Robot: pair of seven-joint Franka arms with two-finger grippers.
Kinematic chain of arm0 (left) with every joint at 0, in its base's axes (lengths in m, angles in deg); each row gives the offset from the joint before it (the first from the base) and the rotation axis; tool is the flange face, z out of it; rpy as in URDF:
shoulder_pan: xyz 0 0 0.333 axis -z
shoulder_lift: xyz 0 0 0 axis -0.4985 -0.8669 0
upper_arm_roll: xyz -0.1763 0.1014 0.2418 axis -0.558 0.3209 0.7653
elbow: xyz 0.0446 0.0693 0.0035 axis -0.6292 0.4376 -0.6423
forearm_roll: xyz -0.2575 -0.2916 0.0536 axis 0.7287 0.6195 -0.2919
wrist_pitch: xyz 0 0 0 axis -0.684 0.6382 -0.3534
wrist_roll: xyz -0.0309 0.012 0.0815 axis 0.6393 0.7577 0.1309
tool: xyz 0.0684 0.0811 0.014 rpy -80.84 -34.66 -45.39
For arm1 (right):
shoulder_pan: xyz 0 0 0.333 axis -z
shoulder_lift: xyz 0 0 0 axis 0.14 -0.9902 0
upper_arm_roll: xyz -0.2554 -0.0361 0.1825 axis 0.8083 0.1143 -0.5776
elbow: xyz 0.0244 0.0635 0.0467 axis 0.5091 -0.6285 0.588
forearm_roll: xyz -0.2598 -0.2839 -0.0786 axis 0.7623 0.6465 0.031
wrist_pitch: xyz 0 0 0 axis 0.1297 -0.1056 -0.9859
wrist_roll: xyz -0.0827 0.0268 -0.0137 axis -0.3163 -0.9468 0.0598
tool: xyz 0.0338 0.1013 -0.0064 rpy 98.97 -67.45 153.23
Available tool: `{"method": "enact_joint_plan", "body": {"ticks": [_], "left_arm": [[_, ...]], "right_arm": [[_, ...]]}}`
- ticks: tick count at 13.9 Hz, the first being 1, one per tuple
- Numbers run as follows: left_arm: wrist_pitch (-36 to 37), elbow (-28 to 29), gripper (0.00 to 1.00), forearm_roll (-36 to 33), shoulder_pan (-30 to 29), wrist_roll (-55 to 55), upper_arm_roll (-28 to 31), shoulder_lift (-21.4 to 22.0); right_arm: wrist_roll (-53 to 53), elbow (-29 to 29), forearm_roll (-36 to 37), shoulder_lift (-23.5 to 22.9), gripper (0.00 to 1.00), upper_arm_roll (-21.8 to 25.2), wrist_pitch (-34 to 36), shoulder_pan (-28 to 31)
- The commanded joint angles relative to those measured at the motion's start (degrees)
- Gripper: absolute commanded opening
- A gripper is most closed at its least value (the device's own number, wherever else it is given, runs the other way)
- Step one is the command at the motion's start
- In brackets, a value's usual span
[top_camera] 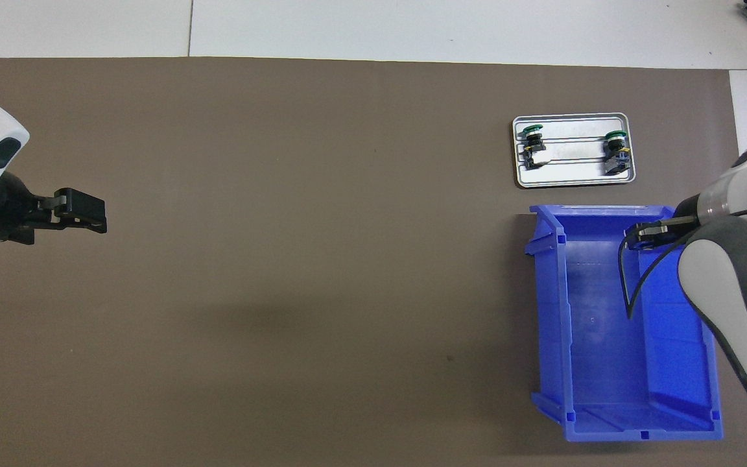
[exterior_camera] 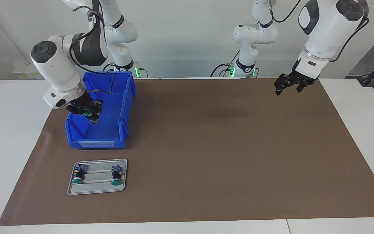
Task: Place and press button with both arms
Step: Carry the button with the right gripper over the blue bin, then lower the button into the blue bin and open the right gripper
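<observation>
My right gripper (exterior_camera: 89, 112) hangs inside the blue bin (exterior_camera: 96, 142), shut on a button (exterior_camera: 87, 114) whose green cap shows between the fingers, with its grey block hanging below. In the overhead view the right gripper (top_camera: 649, 235) sits over the bin (top_camera: 550, 311) at the end farther from the robots, and the held button is hidden there. My left gripper (exterior_camera: 289, 86) hovers open and empty over the brown mat at the left arm's end of the table, also shown as the left gripper (top_camera: 82, 213) from above.
A grey metal tray (exterior_camera: 97, 189) lies on the mat farther from the robots than the bin, seen from above as the tray (top_camera: 574, 176). Two green-capped buttons (exterior_camera: 77, 175) (exterior_camera: 117, 177) lie on its rails. The brown mat (exterior_camera: 222, 146) covers the table's middle.
</observation>
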Motion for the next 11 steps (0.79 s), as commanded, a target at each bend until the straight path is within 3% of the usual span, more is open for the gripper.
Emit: {"method": "enact_joint_plan", "body": {"ticks": [1,5,10,11], "left_arm": [[0.38,1.02,1.0,0.43,-0.12,0.4,0.18,1.27],[0.38,1.02,1.0,0.43,-0.12,0.4,0.18,1.27],[0.38,1.02,1.0,0.43,-0.12,0.4,0.18,1.36],[0.38,1.02,1.0,0.43,-0.12,0.4,0.18,1.27]], "right_arm": [[0.77,-9.78,-0.8,5.1,0.0,-1.05,-5.88,0.37],[0.07,-14.88,-0.8,3.44,0.0,-1.13,-14.14,-0.07],[-3.54,-14.89,-0.8,-1.75,0.0,-1.13,-21.26,-2.35],[-3.28,-14.89,-0.8,-1.84,0.24,-1.05,-21.62,-2.01]]}}
